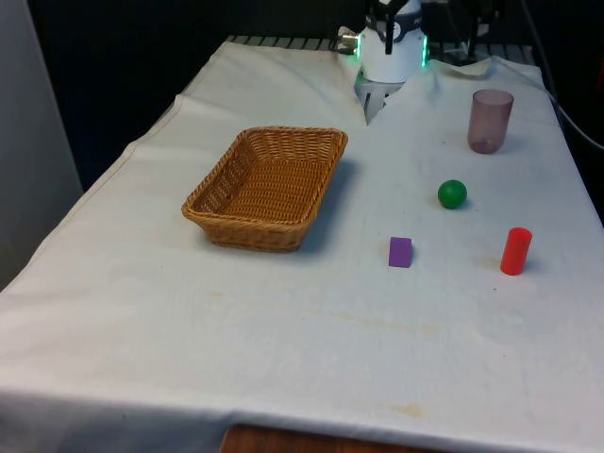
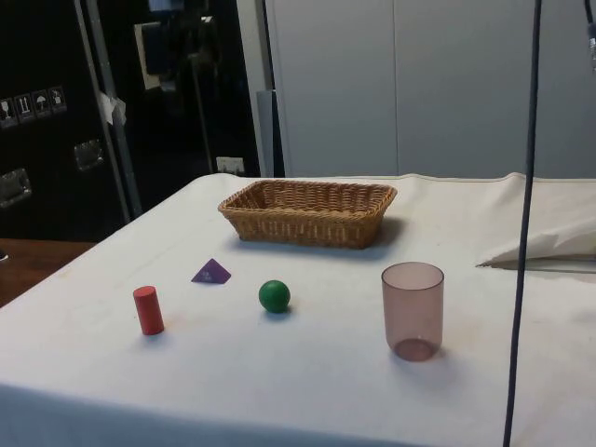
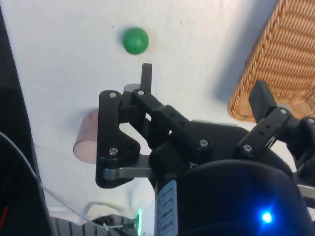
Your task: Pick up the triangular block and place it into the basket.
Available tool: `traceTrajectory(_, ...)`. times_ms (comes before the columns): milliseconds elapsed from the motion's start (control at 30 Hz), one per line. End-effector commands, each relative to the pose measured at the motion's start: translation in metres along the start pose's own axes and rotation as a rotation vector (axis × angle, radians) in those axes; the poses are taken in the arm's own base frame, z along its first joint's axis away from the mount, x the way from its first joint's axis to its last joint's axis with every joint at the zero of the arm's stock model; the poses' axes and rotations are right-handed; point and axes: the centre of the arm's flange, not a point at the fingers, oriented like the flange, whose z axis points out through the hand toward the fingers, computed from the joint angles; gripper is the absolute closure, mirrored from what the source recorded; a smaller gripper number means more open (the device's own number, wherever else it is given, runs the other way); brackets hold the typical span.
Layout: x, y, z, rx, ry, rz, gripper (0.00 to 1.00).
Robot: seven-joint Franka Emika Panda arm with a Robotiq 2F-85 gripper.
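The purple triangular block [image 1: 400, 252] lies on the white cloth of the table [image 1: 283, 340], free of the gripper, in the half of the table toward the front view's right and nearer the front edge than the basket is. In the side view its sloped faces and pointed top are plain to see [image 2: 211, 271]. The wicker basket [image 1: 268, 185] sits toward the front view's left of the block, well apart from it, roughly midway along the table's length; its woven rim also appears in the wrist view [image 3: 275, 64]. A green ball [image 1: 452, 193] rests farther back than the block and a little toward the right edge, near it but not touching. A red cylinder [image 1: 515, 251] stands upright close to the right edge, about level with the block. A translucent pinkish cup [image 1: 490, 121] stands upright toward the far right corner, well behind the ball. In the side view the cylinder [image 2: 147, 310], the block, the ball [image 2: 274, 295] and the cup [image 2: 412, 310] spread out across the near part of the cloth, with the basket [image 2: 309, 211] behind them. The gripper [image 3: 204, 93] hangs above the table near its far end with its two fingers spread wide apart and nothing between them; below it the wrist view shows the ball [image 3: 135, 40] and part of the cup [image 3: 87, 137].
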Motion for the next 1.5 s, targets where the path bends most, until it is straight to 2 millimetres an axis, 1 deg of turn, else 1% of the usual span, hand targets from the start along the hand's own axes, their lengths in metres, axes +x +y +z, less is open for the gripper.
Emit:
traceTrajectory(0, 0.001, -0.002, 0.001, -0.001, 0.003, 0.001, 0.00)
traceTrajectory(67, 0.005, -0.011, 0.008, -0.010, 0.019, 0.009, 0.00)
traceTrajectory(267, 0.004, -0.023, 0.023, -0.016, 0.037, 0.012, 0.00)
traceTrajectory(300, 0.005, -0.021, 0.022, -0.011, 0.024, 0.010, 0.00)
traceTrajectory(333, 0.004, -0.024, 0.024, -0.015, 0.040, 0.013, 0.00)
traceTrajectory(500, 0.000, -0.028, 0.039, -0.021, 0.053, 0.009, 0.00)
traceTrajectory(533, -0.001, -0.028, 0.044, -0.024, 0.058, 0.008, 0.00)
traceTrajectory(567, 0.000, -0.028, 0.038, -0.016, 0.042, 0.007, 0.00)
traceTrajectory(600, -0.002, -0.028, 0.046, -0.026, 0.060, 0.008, 0.00)
traceTrajectory(733, -0.003, -0.027, 0.056, -0.030, 0.072, 0.002, 0.00)
traceTrajectory(767, -0.004, -0.027, 0.061, -0.031, 0.077, -0.001, 0.00)
traceTrajectory(800, -0.004, -0.027, 0.063, -0.032, 0.079, -0.002, 0.00)
traceTrajectory(833, -0.004, -0.026, 0.061, -0.027, 0.066, -0.002, 0.00)
traceTrajectory(1067, -0.007, -0.024, 0.088, -0.034, 0.090, -0.006, 0.00)
traceTrajectory(1100, -0.008, -0.023, 0.094, -0.034, 0.092, -0.007, 0.00)
traceTrajectory(1133, -0.009, -0.023, 0.092, -0.033, 0.084, -0.006, 0.00)
traceTrajectory(1267, -0.008, -0.019, 0.108, -0.036, 0.088, -0.006, 0.00)
traceTrajectory(1300, -0.008, -0.019, 0.115, -0.036, 0.086, -0.007, 0.00)
traceTrajectory(1400, -0.007, -0.016, 0.126, -0.040, 0.083, -0.006, 0.00)
traceTrajectory(1467, -0.007, -0.015, 0.129, -0.040, 0.082, -0.006, 0.00)
